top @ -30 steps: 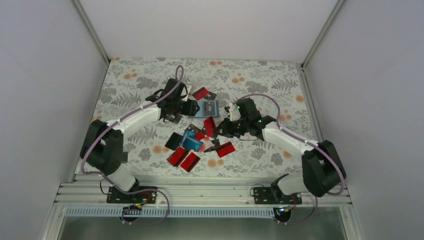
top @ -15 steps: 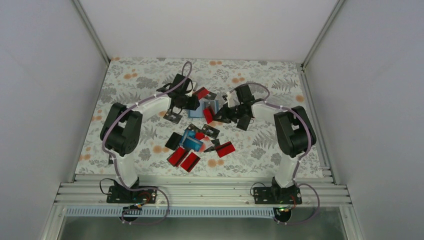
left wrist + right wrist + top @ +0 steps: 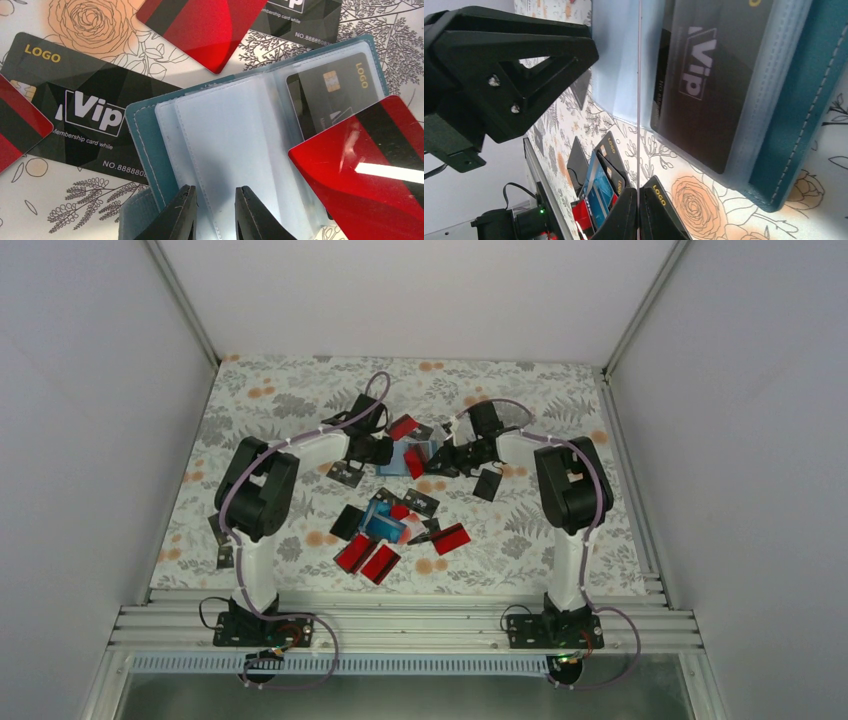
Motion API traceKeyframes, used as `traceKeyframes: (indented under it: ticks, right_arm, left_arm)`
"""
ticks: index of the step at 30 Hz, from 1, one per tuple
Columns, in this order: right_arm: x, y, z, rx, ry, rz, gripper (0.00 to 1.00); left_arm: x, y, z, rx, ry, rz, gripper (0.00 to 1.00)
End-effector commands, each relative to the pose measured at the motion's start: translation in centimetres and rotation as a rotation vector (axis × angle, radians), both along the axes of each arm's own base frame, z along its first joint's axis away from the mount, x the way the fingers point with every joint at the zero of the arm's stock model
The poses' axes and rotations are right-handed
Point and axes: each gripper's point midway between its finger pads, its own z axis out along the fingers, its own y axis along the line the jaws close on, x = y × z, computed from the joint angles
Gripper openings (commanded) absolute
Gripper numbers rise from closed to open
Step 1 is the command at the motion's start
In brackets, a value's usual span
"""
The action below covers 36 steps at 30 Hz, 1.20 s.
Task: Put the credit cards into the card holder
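Basically clamping the card holder [image 3: 145, 125] at lower centre with the left gripper [image 3: 216, 212], pinching a red card [image 3: 360, 170] in the right gripper [image 3: 639, 200], overlapping the card holder's right edge; cramped.

— Where am I looking from?
— My top view sits high behind the bases, facing the surface's [image 3: 260, 390] far edge. Both wrist views sit very close and share the card holder [image 3: 142, 125] there.

Red card [image 3: 365, 170] covers pt of black card [image 3: 325, 95] in holder [image 3: 145, 137].
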Motion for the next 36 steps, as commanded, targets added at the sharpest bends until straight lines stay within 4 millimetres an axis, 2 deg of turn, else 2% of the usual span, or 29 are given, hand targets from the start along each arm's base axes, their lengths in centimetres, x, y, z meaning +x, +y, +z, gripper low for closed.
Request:
traceKeyframes:
  ticks: [1,8,14,28,36]
  right_arm:
    - [0.4,-0.1,-0.2,0.007,0.014,0.019,0.04]
    - [0.6,0.1,-1.4,0.002,0.054,0.026,0.04]
    - [0.7,0.4,-1.8,0.023,0.071,0.042,0.04]
    - [2.4,1.5,-1.3,0.066,0.094,0.043,0.04]
    - [2.9,1.7,-1.0,0.072,0.103,0.037,0.04]
  left_arm:
    - [1.0,0.6,-0.7,0.041,-0.019,0.012,0.20]
    - [0.9,1.3,-1.9,0.080,-0.007,0.024,0.13]
    - [0.7,1.5,-2.6,0.097,0.006,0.024,0.10]
    - [0.3,1.4,-3.3,0.088,0.027,0.015,0.09]
    - [0.2,1.3,-2.8,0.079,0.024,0.016,0.09]
